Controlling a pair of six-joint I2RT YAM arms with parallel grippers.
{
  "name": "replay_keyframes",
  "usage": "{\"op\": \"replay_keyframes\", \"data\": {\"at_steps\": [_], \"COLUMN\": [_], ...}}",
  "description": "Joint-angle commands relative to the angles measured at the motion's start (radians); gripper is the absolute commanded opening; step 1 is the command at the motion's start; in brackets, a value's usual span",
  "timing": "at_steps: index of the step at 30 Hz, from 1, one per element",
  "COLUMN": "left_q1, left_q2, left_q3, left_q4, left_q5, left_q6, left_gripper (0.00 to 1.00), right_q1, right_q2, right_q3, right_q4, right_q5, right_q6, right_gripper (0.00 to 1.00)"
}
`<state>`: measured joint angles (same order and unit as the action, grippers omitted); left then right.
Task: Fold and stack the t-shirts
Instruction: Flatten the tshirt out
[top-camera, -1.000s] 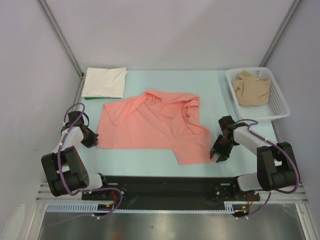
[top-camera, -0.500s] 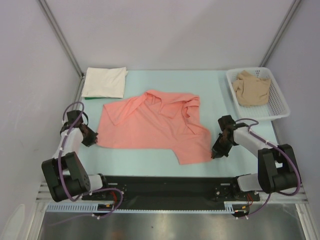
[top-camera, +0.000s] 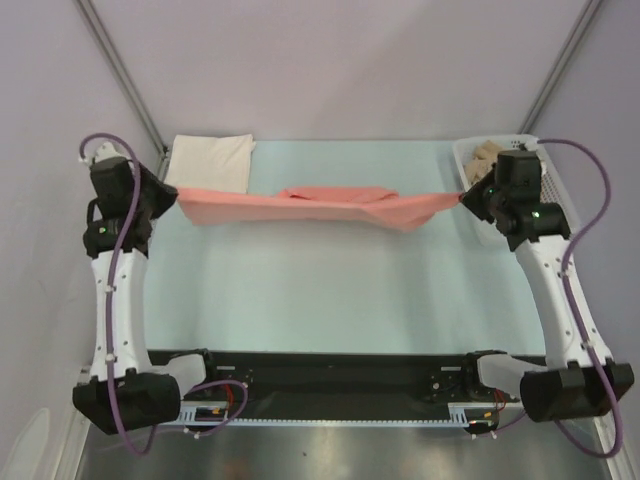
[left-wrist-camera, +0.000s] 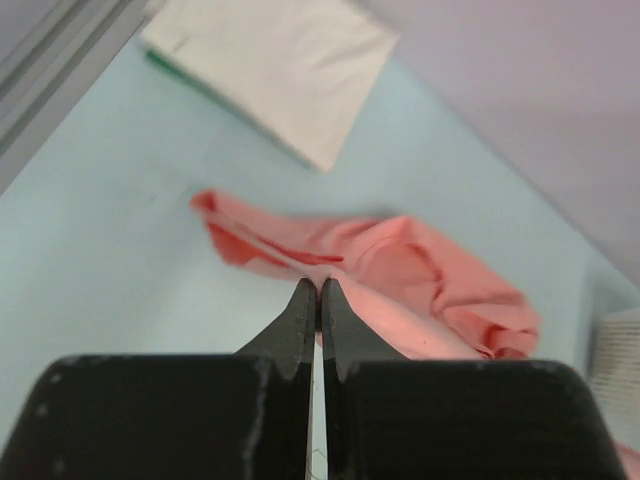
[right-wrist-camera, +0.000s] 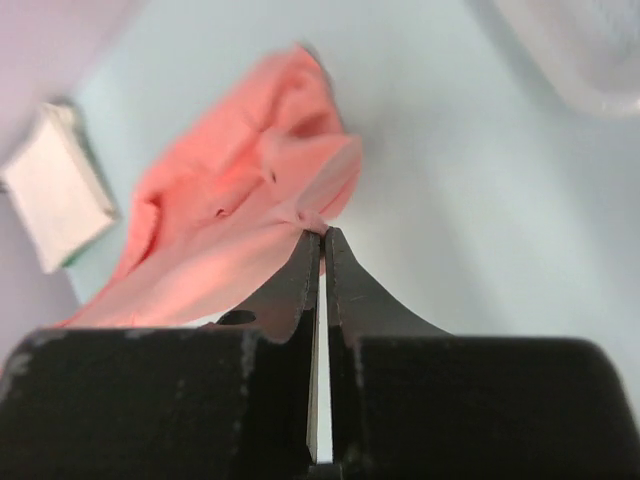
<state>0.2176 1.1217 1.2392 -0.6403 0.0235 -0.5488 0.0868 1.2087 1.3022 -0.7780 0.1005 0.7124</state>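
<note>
- Pink shirt (top-camera: 330, 203) is hanging up off the surface (top-camera: 330, 290), pulled out sideways into a long narrow band btwn both arms, w/ bunched folds toward its right half.
- Left fingers (left-wrist-camera: 300, 320) are pressing together, pinching the pink shirt's left end; cloth is trailing away from the tips.
- Right fingers (right-wrist-camera: 300, 290) are also pressing together, clamping the pink shirt's right end; a gathered wad is sitting just past the tips.
- White shirt (top-camera: 210, 163) is lying folded flat just beyond the pink shirt's left end.
- Tan shirt (top-camera: 487, 155) is sitting crumpled in a basket (right-wrist-camera: 580, 60) just beyond the pink shirt's right end, partly hidden by the right arm.
</note>
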Motion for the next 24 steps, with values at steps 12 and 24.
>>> {"op": "replay_keyframes", "data": {"at_steps": [12, 24], "left_q1": [-0.062, -0.172], "left_q2": [-0.200, -0.143], "left_q3": [0.649, 0.700], "left_q4": [0.102, 0.001], "left_q5": [0.150, -0.180], "left_q6": [0.159, 0.254], "left_gripper": [0.00, 0.00], "right_q1": [-0.015, -0.016], "right_q2": [-0.480, -0.384], "right_q3": [0.408, 0.579], "right_q4": [0.209, 0.194], "right_q5": [0.169, 0.146], "right_q6": [-0.281, -0.312], "right_gripper": [0.00, 0.00]}}
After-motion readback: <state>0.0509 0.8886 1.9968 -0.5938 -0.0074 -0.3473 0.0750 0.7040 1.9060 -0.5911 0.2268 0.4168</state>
